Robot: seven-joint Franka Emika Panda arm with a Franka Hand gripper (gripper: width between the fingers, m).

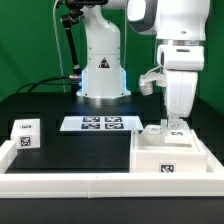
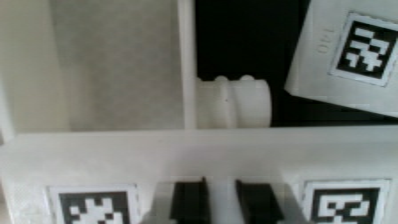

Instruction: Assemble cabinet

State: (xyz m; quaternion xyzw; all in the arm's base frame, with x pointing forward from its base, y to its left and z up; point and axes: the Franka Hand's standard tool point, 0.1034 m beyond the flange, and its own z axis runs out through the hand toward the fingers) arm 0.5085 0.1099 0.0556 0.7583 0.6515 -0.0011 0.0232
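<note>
Two fingers (image 2: 187, 192) of the end effector (image 1: 177, 122) stand nearly together with a thin white sliver between them; whether they clamp it cannot be determined. The cabinet (image 1: 165, 152) rests on the tabletop (image 1: 80, 145) at the exterior view's right, directly beneath. Recommended: keep the end effector vertical, fit the thin white part into the cabinet, and then open the fingers.
</note>
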